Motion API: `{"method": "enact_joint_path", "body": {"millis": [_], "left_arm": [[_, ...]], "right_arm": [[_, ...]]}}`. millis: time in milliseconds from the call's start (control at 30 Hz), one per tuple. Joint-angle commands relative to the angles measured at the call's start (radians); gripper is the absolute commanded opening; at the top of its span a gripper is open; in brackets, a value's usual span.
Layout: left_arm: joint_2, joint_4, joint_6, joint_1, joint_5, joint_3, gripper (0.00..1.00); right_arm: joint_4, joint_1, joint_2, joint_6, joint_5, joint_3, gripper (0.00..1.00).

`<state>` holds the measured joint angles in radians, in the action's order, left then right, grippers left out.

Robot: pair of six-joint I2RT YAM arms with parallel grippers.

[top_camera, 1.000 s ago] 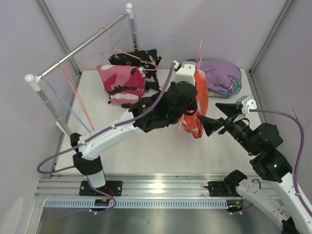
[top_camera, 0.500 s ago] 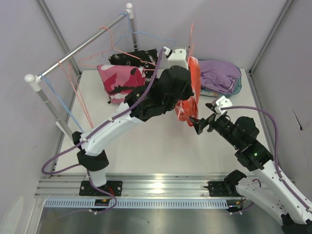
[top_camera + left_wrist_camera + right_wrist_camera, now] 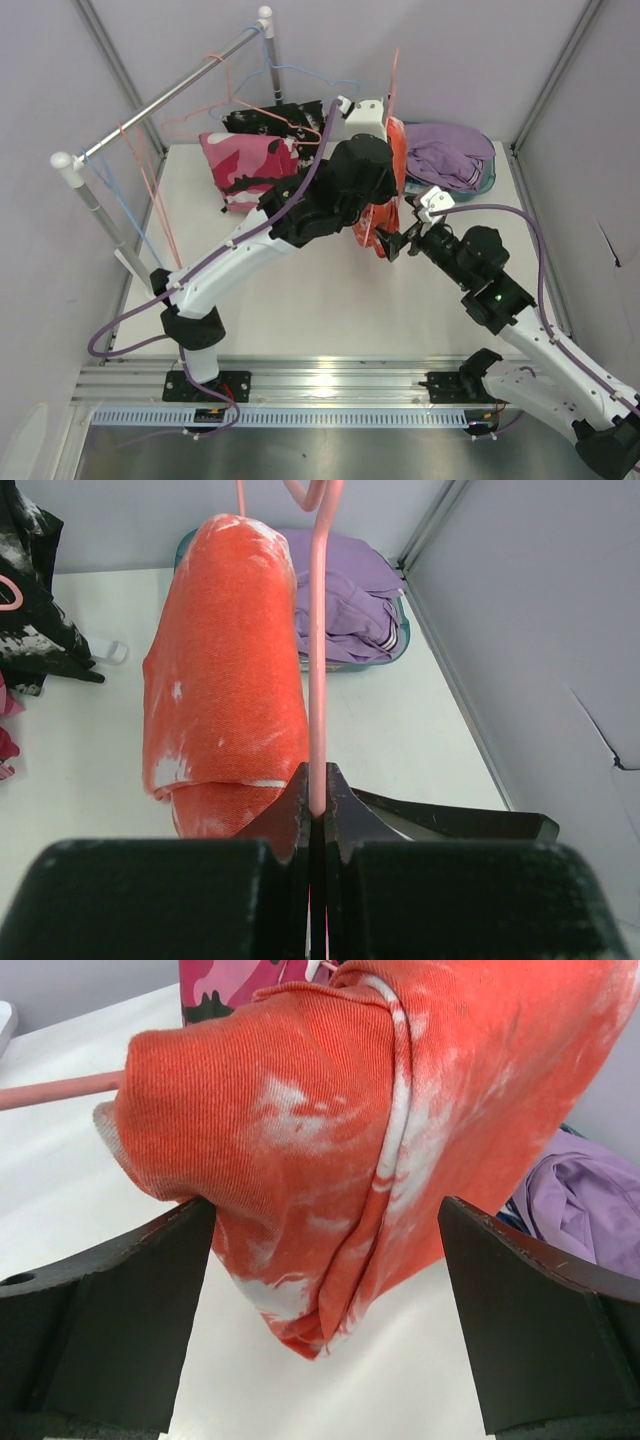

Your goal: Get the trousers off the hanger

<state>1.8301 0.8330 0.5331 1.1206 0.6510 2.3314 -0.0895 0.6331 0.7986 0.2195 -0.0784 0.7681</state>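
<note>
On the pink hanger (image 3: 318, 680) hang the orange trousers (image 3: 225, 670); the left gripper (image 3: 317, 798) pinches the hanger's wire just beside them, while the right gripper (image 3: 325, 1235), spread wide, straddles their lower end

A grey clothes rail (image 3: 160, 100) with white end caps runs diagonally over the left rear of the white worktop (image 3: 330, 300), carried on two upright posts (image 3: 100, 212). Lavender walls (image 3: 450, 50) enclose the space. A slotted aluminium beam (image 3: 330, 382) lines the near edge.
</note>
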Motion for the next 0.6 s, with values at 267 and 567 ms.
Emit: {"method": "enact_joint_path", "body": {"millis": [267,567], "left_arm": [[-0.064,-0.167,0.008,-0.004,0.009,0.039,0.0],[-0.078,-0.18,-0.022,-0.027,0.033,-0.036,0.0]], "right_arm": [[-0.168,-0.033,0.119,0.032,0.106,0.023,0.55],[-0.139,-0.108,0.134,0.021,0.078,0.117,0.0]]}}
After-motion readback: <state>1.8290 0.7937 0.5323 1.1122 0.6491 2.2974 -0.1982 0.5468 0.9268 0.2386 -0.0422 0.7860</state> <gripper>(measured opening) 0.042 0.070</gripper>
